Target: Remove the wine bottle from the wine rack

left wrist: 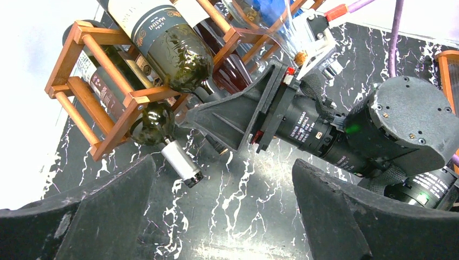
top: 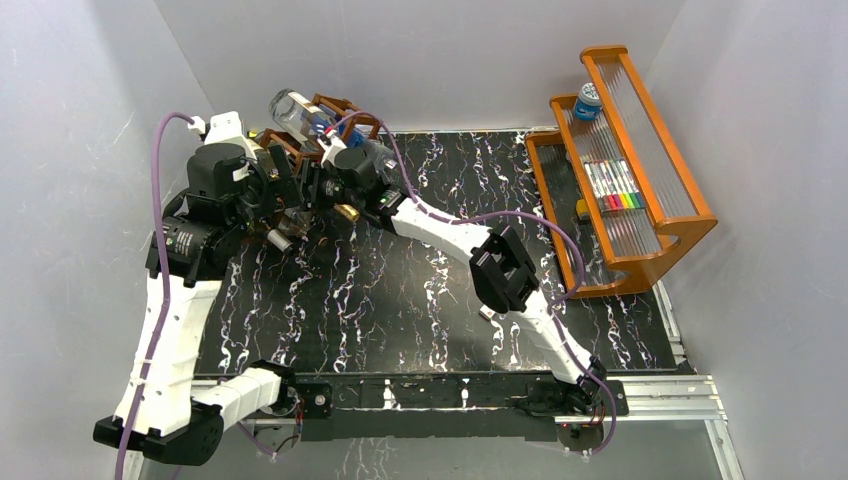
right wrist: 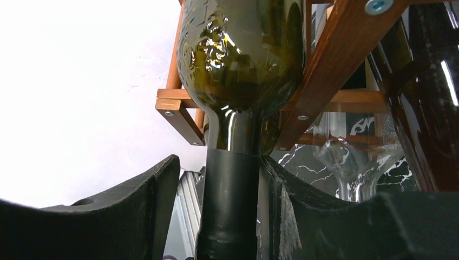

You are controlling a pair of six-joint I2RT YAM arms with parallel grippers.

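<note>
Top view: we count two arms, the left arm [top: 165, 320] and right arm [top: 450, 235], both reaching to the one wine rack [top: 352, 118] at the far left of the bench [top: 400, 300].

Left wrist cam: four bottles [left wrist: 157, 122] in the rack. The wine bottle [left wrist: 173, 49] is dark green glass with a gold-lettered label, lying in an upper cell. The left end effector [left wrist: 224, 162] is spread wide and holding nothing.

Right wrist cam: three bottles visible. The right end effector [right wrist: 222, 162] sits part-open around the black-foiled neck, with one finger [right wrist: 303, 216] about touching it and a gap on the other side.
</note>
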